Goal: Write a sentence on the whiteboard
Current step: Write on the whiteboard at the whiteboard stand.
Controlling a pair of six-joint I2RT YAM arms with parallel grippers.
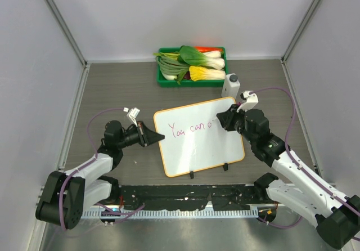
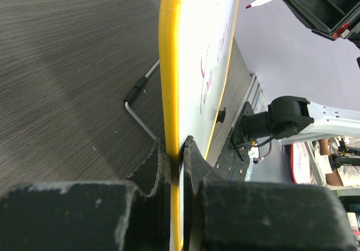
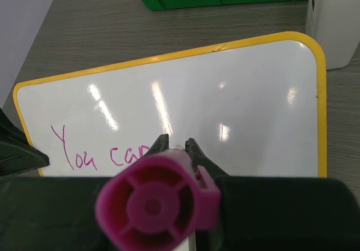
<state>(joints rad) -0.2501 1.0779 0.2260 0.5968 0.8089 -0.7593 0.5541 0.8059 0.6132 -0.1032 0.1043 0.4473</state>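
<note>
Judging by its thin edge, the whiteboard (image 1: 199, 135) is probably light and stiff, with a glossy face that fingers would slip on, so the sensible hold is the rim, pinched edgewise. That is where the left gripper (image 1: 154, 137) has it, jaws closed tight across the left-hand rim. A push from a pen could likely skate or tip so light a board, which makes that steadying pinch matter. The board sits mid-table between the two arms, propped at a tilt on a bent wire leg (image 2: 140, 102) behind it, with the green vegetable tray (image 1: 192, 79) well beyond its far edge. It is a white rectangle with rounded corners and a thin orange-yellow border, its surface streaked with glare. The sentence (image 3: 101, 152) runs in thin pink-magenta script and reads "You can" plus a starting "o". The right gripper (image 1: 225, 117) is clamped on a pink marker (image 3: 152, 206) over that last letter; whether the tip touches is unclear.
</note>
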